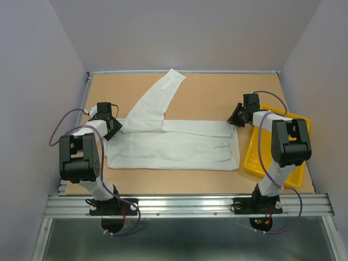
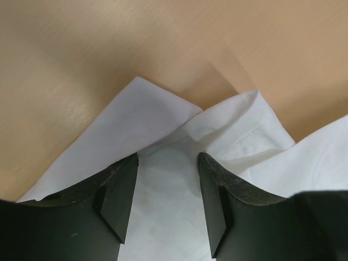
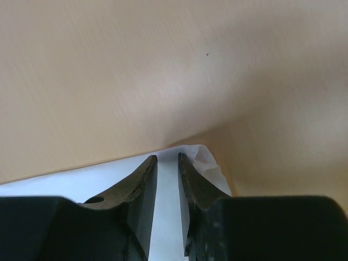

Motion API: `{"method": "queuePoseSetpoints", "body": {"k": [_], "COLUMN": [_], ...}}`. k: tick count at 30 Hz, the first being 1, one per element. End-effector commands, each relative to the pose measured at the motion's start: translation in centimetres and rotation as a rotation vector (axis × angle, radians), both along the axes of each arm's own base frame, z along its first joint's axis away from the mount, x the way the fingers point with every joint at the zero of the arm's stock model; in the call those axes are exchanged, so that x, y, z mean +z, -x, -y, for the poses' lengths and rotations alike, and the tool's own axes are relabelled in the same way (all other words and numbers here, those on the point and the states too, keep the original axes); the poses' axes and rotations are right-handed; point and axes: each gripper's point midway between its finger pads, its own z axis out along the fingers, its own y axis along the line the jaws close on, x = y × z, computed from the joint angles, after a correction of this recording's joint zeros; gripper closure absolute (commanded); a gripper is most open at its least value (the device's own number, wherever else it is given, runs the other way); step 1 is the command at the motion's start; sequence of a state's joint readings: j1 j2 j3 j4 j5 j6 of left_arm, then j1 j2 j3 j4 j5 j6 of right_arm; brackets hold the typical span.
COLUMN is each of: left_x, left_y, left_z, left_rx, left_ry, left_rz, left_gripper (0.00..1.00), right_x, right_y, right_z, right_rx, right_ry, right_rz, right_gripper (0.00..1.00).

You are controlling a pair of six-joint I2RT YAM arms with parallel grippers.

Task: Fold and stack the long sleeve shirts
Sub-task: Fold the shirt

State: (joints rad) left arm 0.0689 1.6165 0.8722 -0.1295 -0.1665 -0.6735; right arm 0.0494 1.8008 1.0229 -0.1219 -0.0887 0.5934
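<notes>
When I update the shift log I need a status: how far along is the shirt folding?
Done: the white shirt lies flat, its body apparently folded into a long band. In hand: the left fingers and right fingers straddle its two far corners. Remaining: one sleeve sticks out unfolded toward the far edge, and nothing is stacked yet.

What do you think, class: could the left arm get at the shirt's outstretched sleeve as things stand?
Probably yes. The left gripper sits at the shirt's left end, jaws apart over the cloth, and the sleeve starts beside it, flat with nothing on top. The far cuff might need a stretch.
</notes>
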Motion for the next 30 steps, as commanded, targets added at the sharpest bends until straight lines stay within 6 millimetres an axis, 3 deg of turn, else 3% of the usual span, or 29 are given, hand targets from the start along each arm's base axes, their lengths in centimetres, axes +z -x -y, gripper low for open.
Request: {"method": "queuePoseSetpoints", "body": {"k": [1,5,11,14,15,16,17,19,20,21,23,24,26,27,30], "left_x": [0.5,2.5,11.0,14.2,14.1,15.3,14.6,14.7,15.8,14.7,15.2,13.6,13.3,11.8,9.8], "left_y": [2.2,1.6,-2.5,-4.9,-5.7,-6.6,-7.4,-8.5,-9.6,-10.3,-11.8,-12.6,-13.9,-14.3,-15.2], "left_z": [-1.8,-1.6,1.5,2.4,3.9,4.1,4.6,6.2,6.8,7.3,8.9,9.3,10.0,10.2,10.5], "left_rx": [0.016,-0.015,-0.25,-0.339,-0.393,-0.421,-0.444,-0.5,-0.513,-0.545,-0.582,-0.6,-0.607,-0.601,-0.592], "left_ry": [-0.07,-0.073,-0.119,-0.189,-0.202,-0.234,-0.251,-0.27,-0.286,-0.301,-0.314,-0.316,-0.317,-0.296,-0.279], "left_rz": [-0.058,-0.003,0.25,0.325,0.328,0.349,0.329,0.328,0.352,0.324,0.344,0.313,0.312,0.285,0.258], "left_gripper": [0.4,0.34,0.01,0.01,0.01,0.01,0.01,0.01,0.01,0.01,0.03,0.06,0.07,0.1,0.13], "right_x": [0.4,3.1,7.5,9.2,9.4,10.7,10.7,11.5,11.9,13.1,13.5,14.1,14.7,15.5,15.5], "right_y": [-1.3,-1.3,0.6,2.1,2.6,3.1,3.7,4.5,4.9,5.2,6.2,6.9,7.7,8.4,9.9], "right_z": [3.1,1.7,-1.4,-3.4,-4.1,-4.7,-5.1,-5.8,-6.1,-6.3,-6.9,-7.2,-7.6,-7.8,-8.3], "right_rx": [-0.025,0.062,0.191,0.263,0.283,0.307,0.319,0.344,0.353,0.36,0.378,0.391,0.41,0.424,0.451], "right_ry": [0.131,0.09,-0.008,-0.06,-0.073,-0.087,-0.095,-0.106,-0.11,-0.11,-0.117,-0.116,-0.118,-0.119,-0.137], "right_rz": [0.013,0.072,0.158,0.191,0.194,0.223,0.223,0.245,0.253,0.287,0.298,0.316,0.335,0.356,0.351], "right_gripper": [0.71,0.66,0.53,0.47,0.43,0.27,0.26,0.25,0.25,0.24,0.23,0.22,0.21,0.21,0.2]}}
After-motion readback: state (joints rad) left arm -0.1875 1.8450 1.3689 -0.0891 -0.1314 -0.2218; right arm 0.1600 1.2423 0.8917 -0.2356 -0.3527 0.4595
